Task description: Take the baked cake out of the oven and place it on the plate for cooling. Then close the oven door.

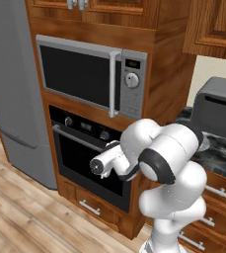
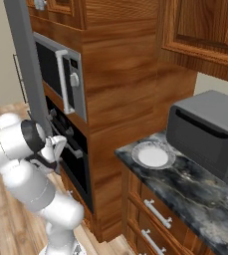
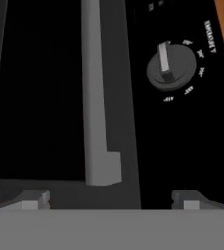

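Jaws of the gripper (image 3: 108, 199) stand wide apart, nothing between them, close before the closed oven door (image 1: 87, 163). Silver bar handle (image 3: 96, 97) lies just ahead, roughly centred between the tips; beside it, one round knob (image 3: 170, 67). Judged rigid, smooth and hinged: the handle is the only sound hold, taken mid-bar. Cake presumably inside the oven (image 1: 92, 153), unseen. Plate (image 2: 153, 155) rests on the counter (image 2: 195, 196), beside the grey toaster box (image 2: 212, 134).

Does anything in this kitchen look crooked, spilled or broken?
Nothing stands out. The oven door is shut and sits straight, the plate lies flat and bare on the counter, and the microwave is closed.
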